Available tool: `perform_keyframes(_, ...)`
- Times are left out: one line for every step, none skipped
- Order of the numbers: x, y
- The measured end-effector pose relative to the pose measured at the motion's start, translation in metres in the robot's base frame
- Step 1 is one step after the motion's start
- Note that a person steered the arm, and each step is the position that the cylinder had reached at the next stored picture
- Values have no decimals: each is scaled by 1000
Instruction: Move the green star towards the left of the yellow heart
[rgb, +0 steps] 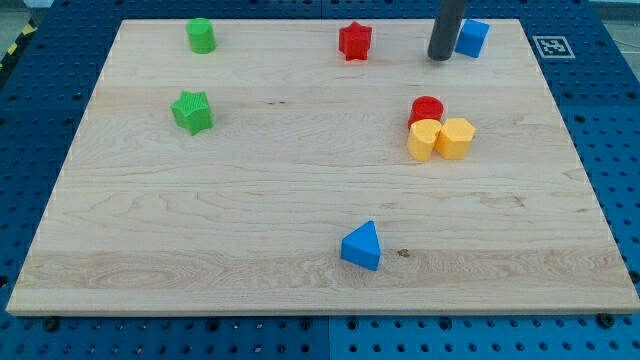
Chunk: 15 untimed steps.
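Observation:
The green star (192, 111) lies at the view's left on the wooden board (250, 200). The yellow heart (424, 140) lies at the right of centre. It touches a yellow hexagon (457, 138) on its right and a red cylinder (427, 108) just above it. My tip (440, 58) is near the board's top edge, far to the right of the green star and above the yellow heart. It stands just left of a blue block (472, 37), about touching it.
A red star (354, 41) lies at the top centre, left of my tip. A green cylinder (201, 35) stands at the top left. A blue triangular block (362, 246) lies low in the middle. A marker tag (550, 46) sits off the board's top right corner.

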<state>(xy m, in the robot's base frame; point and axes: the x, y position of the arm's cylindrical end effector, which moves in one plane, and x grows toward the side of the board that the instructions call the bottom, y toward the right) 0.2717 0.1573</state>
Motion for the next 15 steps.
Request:
perform_keyframes(-7,0)
perform_keyframes(-32,0)
perform_keyframes(-35,13)
perform_keyframes(-33,34)
perform_keyframes(-14,35)
perform_keyframes(-13,41)
perform_keyframes(0,44)
perform_keyframes(36,44)
perform_keyframes(76,44)
perform_keyframes(80,44)
perform_keyframes(80,43)
perform_keyframes(80,42)
perform_keyframes(80,34)
perform_keyframes(70,9)
perform_keyframes(49,-26)
